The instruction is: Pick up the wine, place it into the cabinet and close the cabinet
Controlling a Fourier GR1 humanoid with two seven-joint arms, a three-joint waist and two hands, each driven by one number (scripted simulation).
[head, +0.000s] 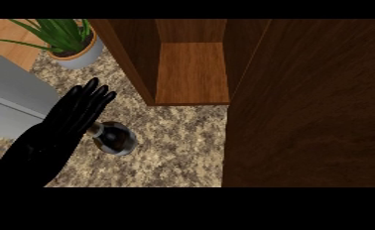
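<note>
Head view: left hand [73,112] spread flat, holding nothing
bottle [115,137]: just right of palm, ungrasped
cabinet [192,70]: open beyond fingertips, ready for bottle

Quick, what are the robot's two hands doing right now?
Left hand: open, fingers straight, beside the wine bottle, holding nothing.
Right hand: not in view.
</note>
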